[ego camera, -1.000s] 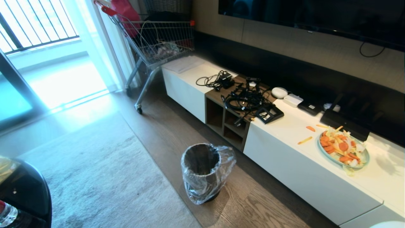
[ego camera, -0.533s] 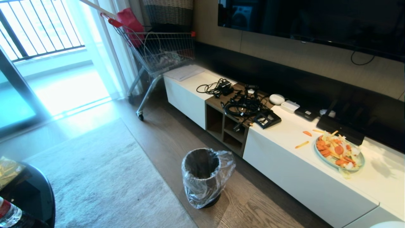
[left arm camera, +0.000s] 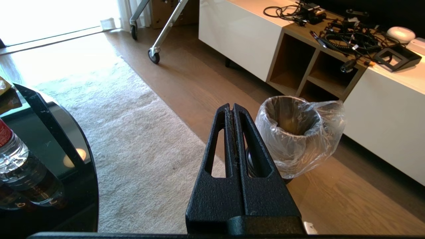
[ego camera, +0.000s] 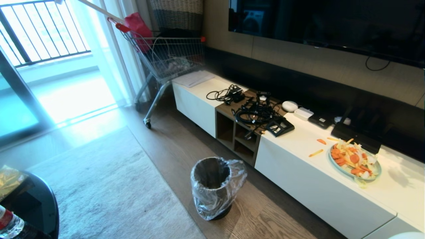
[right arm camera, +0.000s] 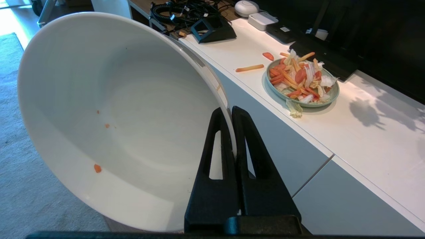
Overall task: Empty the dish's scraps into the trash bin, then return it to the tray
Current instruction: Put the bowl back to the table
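- The right gripper (right arm camera: 232, 114) is pinching the rim of the dish (right arm camera: 109, 116), its jaws clamped on the wall at the bowl's three o'clock edge in the right wrist view.
- The dish is hanging tilted with its mouth facing the camera; only a few orange crumbs are clinging inside, so the emptying looks done.
- The trash bin (ego camera: 214, 186) is standing on the floor at six o'clock in the head view, just in front of the white cabinet (ego camera: 298, 172).
- The tray is not showing in any view; only the black tabletop (ego camera: 36, 205) at eight o'clock is, so the return probably lies that way.
- The left gripper (left arm camera: 234, 109) is pressed closed and empty, pointing toward the bin.
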